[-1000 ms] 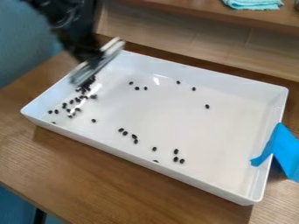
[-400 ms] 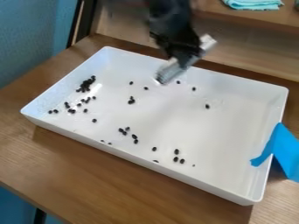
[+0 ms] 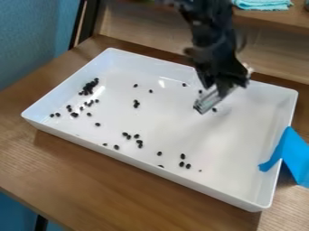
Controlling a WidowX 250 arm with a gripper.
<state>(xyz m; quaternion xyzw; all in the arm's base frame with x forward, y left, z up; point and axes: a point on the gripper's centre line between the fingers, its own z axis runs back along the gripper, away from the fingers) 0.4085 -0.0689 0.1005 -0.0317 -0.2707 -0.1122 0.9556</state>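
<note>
Over the right half of the white tray [image 3: 163, 182], near its back wall, the black gripper [image 3: 226, 83] hangs tilted, shut on a silvery flat tool [image 3: 209, 101]. The tool slants down to the left, its lower end low over the tray floor; whether it touches cannot be told. One black bean [image 3: 214, 109] lies right beside that end. A dense cluster of black beans [image 3: 90, 86] sits at the tray's left side. More loose beans [image 3: 139, 142] are scattered through the middle and along the front.
Blue tape [image 3: 294, 155] runs over the tray's right wall onto the wooden table [image 3: 120, 189]. Behind the tray rises a wooden ledge [image 3: 271, 54] with a folded teal cloth [image 3: 262, 4] on top. A blue wall stands at the left.
The gripper has swung with the tool from the tray's left side across to the right and lower. Some beans at the left and middle have shifted, and a few lie newly near the front wall.
</note>
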